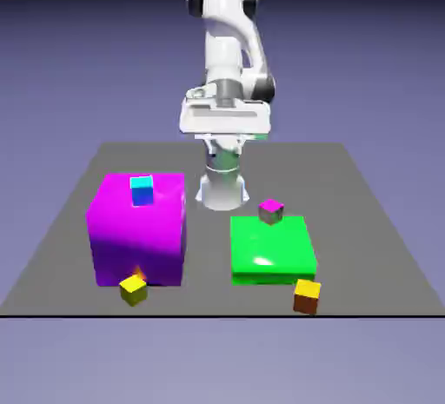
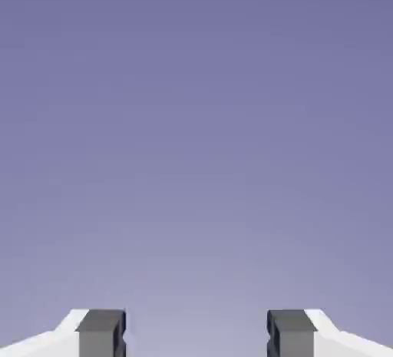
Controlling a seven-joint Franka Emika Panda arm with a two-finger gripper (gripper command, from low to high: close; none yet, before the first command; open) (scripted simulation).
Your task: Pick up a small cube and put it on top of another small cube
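Alone near the front edge of the dark grey table (image 1: 382, 220), the small orange cube (image 1: 306, 296) rests on the surface with its lighter top face up, just in front of the flat green block (image 1: 272, 250) at that block's corner on the exterior view's right. A small magenta-topped cube (image 1: 271, 210) sits on the green block's far edge. Toward the exterior view's left stands a large magenta cube (image 1: 139, 230) with a small cyan cube (image 1: 142, 190) on top and a small yellow cube (image 1: 133, 288) on the table at its front face. Behind them the white arm (image 1: 228, 42) rises folded over its base, its hand held high, well apart from every cube. In the hand view the gripper (image 2: 196, 334) shows two grey fingertips (image 2: 101, 332) parted, nothing between them, only plain blue-violet backdrop ahead.
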